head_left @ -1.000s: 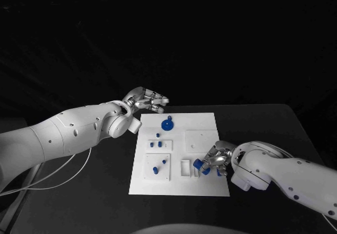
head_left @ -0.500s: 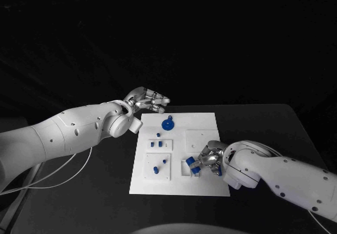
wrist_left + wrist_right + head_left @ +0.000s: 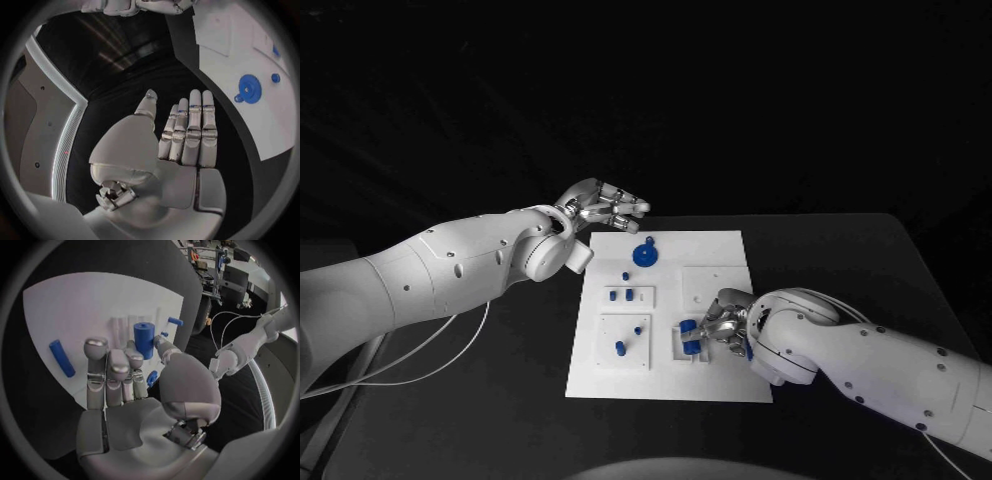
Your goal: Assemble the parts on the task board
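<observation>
- Head view: white task board (image 3: 668, 315) lying flat mid-worktop (image 3: 862, 260). Left hand (image 3: 600, 205) hovering just off the board's far left corner, fingers apart, holding nothing. Right hand (image 3: 721, 327) down over the board's near right part, fingers curled around a blue cylinder (image 3: 689, 336) at the small slotted fixture (image 3: 684, 344). Blue round disc with a tab (image 3: 643, 256) lying on the far part of the board, a small blue peg (image 3: 626, 275) just beside it. Two short blue pins (image 3: 622, 295) standing in a small raised plate; two more blue pins (image 3: 629, 340) in the larger raised plate nearer the robot.
- Left wrist view: left hand (image 3: 178, 140) over the black worktop beside the board's edge (image 3: 219, 65), fingers (image 3: 199, 125) straight and side by side, thumb apart, nothing grasped. Blue disc (image 3: 249, 89) and a small blue peg (image 3: 275, 77) visible on the white board.
- Right wrist view: right hand (image 3: 131, 385) over the board (image 3: 69, 310), blue cylinder (image 3: 144, 339) pinched roughly level between thumb and fingertips (image 3: 134, 360). Blue bar (image 3: 61, 358) lying flat on the board, apart from the hand. Another small blue piece (image 3: 151, 378) tucked by the thumb; contact unclear. Short blue pin (image 3: 175, 321) near the board's edge.
</observation>
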